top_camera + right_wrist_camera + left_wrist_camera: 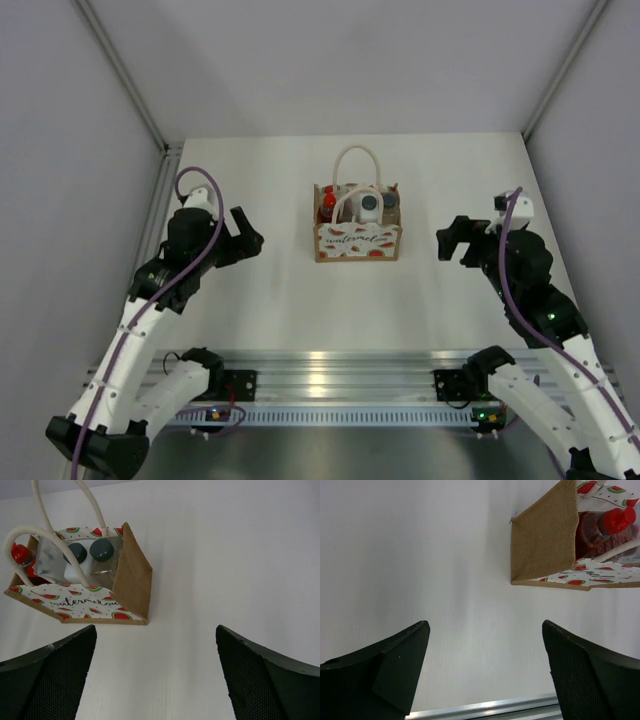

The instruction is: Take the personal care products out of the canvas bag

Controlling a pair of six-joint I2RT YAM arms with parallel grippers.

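Observation:
The canvas bag (358,241) stands upright at the table's middle, watermelon panel facing me, rope handles (357,160) looped up. Inside it I see the red bottle (327,203), a white bottle with a dark cap (369,206) and another dark cap (389,199). The right wrist view shows the bag (132,580), two dark caps (102,550), the grey tube (49,560) and the red cap (19,553). The left wrist view shows the bag's tan side (545,535) and the red bottle (615,522). My left gripper (247,238) is open, left of the bag. My right gripper (452,240) is open, right of it.
The white table (280,300) ends in an aluminium rail (340,365) at the near edge, also in the left wrist view (485,707). Grey walls enclose the left, right and back sides. Bare tabletop lies between each gripper and the bag.

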